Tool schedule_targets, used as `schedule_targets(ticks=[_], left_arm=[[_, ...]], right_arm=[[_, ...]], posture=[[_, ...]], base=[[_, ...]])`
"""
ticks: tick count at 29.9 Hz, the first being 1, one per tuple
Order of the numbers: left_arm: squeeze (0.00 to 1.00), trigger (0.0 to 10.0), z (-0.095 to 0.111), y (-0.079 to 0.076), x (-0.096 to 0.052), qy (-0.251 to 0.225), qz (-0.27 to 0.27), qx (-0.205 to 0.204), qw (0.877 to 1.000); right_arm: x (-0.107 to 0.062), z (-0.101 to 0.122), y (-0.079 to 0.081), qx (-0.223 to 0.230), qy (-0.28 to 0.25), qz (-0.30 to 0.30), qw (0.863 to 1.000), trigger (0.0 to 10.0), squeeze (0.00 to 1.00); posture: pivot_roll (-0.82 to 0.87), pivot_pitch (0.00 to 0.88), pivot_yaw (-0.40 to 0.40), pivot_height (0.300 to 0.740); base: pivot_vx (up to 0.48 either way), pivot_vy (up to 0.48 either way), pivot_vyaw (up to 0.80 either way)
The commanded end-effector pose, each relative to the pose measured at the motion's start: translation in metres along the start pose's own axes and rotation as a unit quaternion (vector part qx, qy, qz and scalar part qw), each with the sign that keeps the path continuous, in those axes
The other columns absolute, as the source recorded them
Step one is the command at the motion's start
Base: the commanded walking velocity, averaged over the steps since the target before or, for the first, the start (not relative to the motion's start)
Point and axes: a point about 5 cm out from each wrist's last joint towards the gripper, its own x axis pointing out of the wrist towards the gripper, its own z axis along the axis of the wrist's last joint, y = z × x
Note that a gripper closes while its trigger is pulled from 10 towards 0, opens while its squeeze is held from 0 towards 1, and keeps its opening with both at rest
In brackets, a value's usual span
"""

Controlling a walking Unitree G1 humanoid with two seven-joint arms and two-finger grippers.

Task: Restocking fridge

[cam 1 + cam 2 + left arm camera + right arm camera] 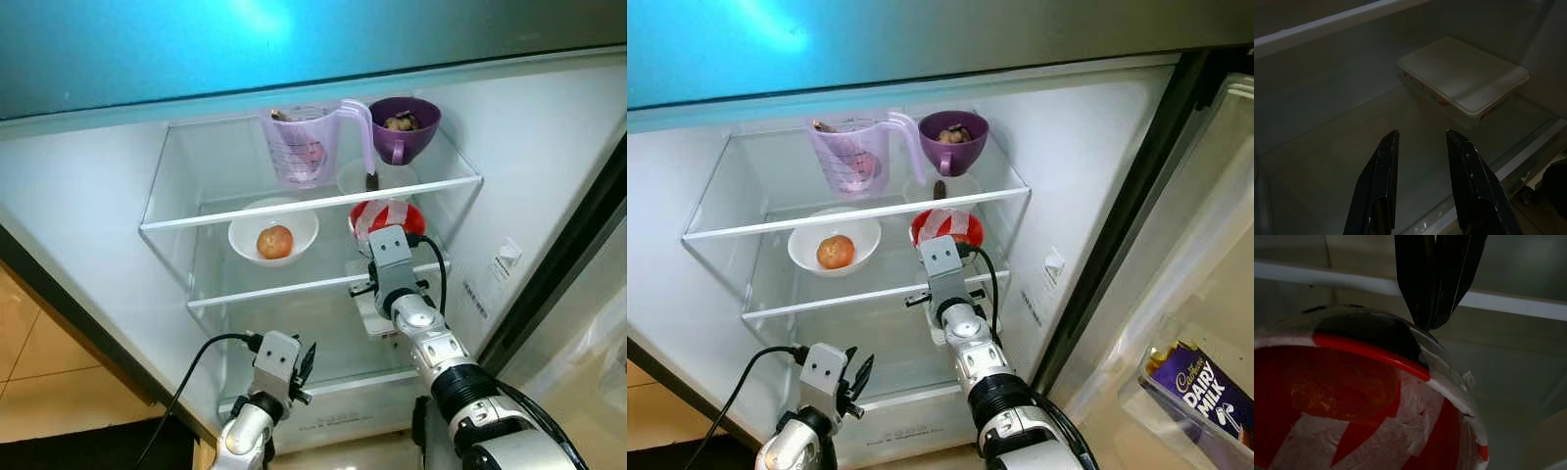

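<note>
The red bowl sits on the fridge's middle shelf, film-wrapped, likely slippery and spillable; best held by its rim. The right end effector is clenched on nothing, its tips at the bowl's outer side. One white bowl, one jug, one purple cup. The left end effector hangs released near one lidded box.

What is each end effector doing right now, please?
Left end effector: open, holding nothing, over the lower shelf.
Right end effector: shut, holding nothing, tips at the outside of the red bowl.
</note>
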Motion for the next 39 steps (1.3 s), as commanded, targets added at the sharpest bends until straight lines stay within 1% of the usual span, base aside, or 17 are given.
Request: schedule_targets(ticks=[1, 5, 6, 7, 10, 11, 15, 18, 22, 25, 30, 32, 33, 35, 36, 39], left_arm=[[0.00, 10.0, -0.002, 0.000, -0.001, 0.003, -0.003, 0.003, 1.000], [0.00, 10.0, -0.002, -0.001, -0.001, 0.003, -0.003, 0.003, 1.000], [0.00, 10.0, -0.001, -0.001, -0.001, 0.002, -0.003, 0.003, 1.000], [0.00, 10.0, -0.001, -0.001, -0.001, 0.002, -0.003, 0.003, 1.000], [0.00, 10.0, -0.001, -0.001, -0.002, -0.002, -0.003, 0.004, 1.000], [0.00, 10.0, -0.001, -0.001, -0.002, -0.002, -0.003, 0.004, 1.000], [0.00, 10.0, 0.001, -0.001, -0.002, -0.006, -0.003, 0.005, 1.000], [0.00, 10.0, 0.001, -0.001, -0.002, -0.007, -0.003, 0.005, 1.000], [0.00, 10.0, 0.001, -0.001, -0.002, -0.007, -0.003, 0.005, 1.000], [0.00, 10.0, 0.001, -0.001, -0.001, -0.008, -0.003, 0.005, 1.000], [0.00, 10.0, 0.002, 0.000, -0.001, -0.009, -0.002, 0.006, 1.000], [0.00, 10.0, 0.001, 0.001, -0.002, -0.006, 0.000, 0.006, 1.000], [0.00, 10.0, 0.001, 0.001, -0.002, -0.006, 0.000, 0.006, 1.000], [0.00, 10.0, -0.002, 0.002, -0.003, 0.001, 0.003, 0.003, 1.000], [0.00, 10.0, -0.002, 0.002, -0.003, 0.001, 0.003, 0.003, 1.000], [0.00, 10.0, -0.007, 0.003, -0.005, 0.016, 0.006, 0.001, 1.000]], right_arm=[[0.000, -0.007, -0.005, -0.003, 0.018, -0.014, 1.000, 10.0, 0.00], [0.000, -0.009, -0.005, -0.011, 0.021, -0.003, 1.000, 10.0, 0.00], [-0.001, -0.011, -0.002, -0.011, 0.022, 0.012, 1.000, 10.0, 0.00], [-0.001, -0.011, -0.002, -0.011, 0.022, 0.012, 1.000, 10.0, 0.00], [-0.007, -0.022, 0.009, 0.004, 0.027, 0.075, 0.997, 10.0, 0.00], [-0.007, -0.022, 0.009, 0.004, 0.027, 0.075, 0.997, 10.0, 0.00], [-0.018, -0.040, 0.020, -0.005, 0.039, 0.156, 0.987, 10.0, 0.00], [-0.026, -0.044, 0.023, -0.010, 0.029, 0.209, 0.977, 10.0, 0.00], [-0.031, -0.046, 0.023, -0.005, 0.023, 0.233, 0.972, 10.0, 0.00], [-0.039, -0.052, 0.021, -0.007, 0.015, 0.268, 0.963, 10.0, 0.00], [-0.043, -0.061, 0.019, -0.012, 0.028, 0.275, 0.961, 10.0, 0.00], [-0.047, -0.071, 0.017, -0.021, 0.048, 0.275, 0.960, 10.0, 0.00], [-0.047, -0.071, 0.017, -0.021, 0.048, 0.275, 0.960, 10.0, 0.00], [-0.049, -0.082, 0.016, -0.033, 0.073, 0.269, 0.960, 10.0, 0.00], [-0.049, -0.082, 0.016, -0.033, 0.073, 0.269, 0.960, 10.0, 0.00], [-0.051, -0.093, 0.012, -0.035, 0.100, 0.250, 0.962, 10.0, 0.00]], posture=[[-0.03, 0.068, 0.037, 0.545], [-0.03, 0.069, 0.038, 0.545], [-0.03, 0.071, 0.038, 0.545], [-0.03, 0.071, 0.038, 0.545], [-0.03, 0.073, 0.041, 0.545], [-0.03, 0.073, 0.041, 0.545], [-0.04, 0.075, 0.042, 0.545], [-0.04, 0.075, 0.042, 0.545], [-0.04, 0.074, 0.043, 0.545], [-0.04, 0.074, 0.045, 0.545], [-0.04, 0.073, 0.046, 0.545], [-0.03, 0.073, 0.046, 0.545], [-0.03, 0.073, 0.046, 0.545], [-0.03, 0.073, 0.046, 0.545], [-0.03, 0.073, 0.046, 0.545], [-0.03, 0.070, 0.047, 0.550]], base=[[0.000, 0.000, 0.00], [0.000, 0.000, 0.00], [0.000, 0.000, 0.00], [0.000, 0.000, 0.00], [0.000, 0.000, 0.00], [0.000, 0.000, 0.00], [0.000, 0.000, 0.00], [0.000, 0.000, 0.00], [0.000, 0.000, 0.00], [0.000, 0.000, 0.00], [0.000, 0.000, 0.00], [0.000, 0.000, 0.00], [0.000, 0.000, 0.00], [0.000, 0.000, 0.00], [0.000, 0.000, 0.00], [0.000, 0.000, 0.00]])
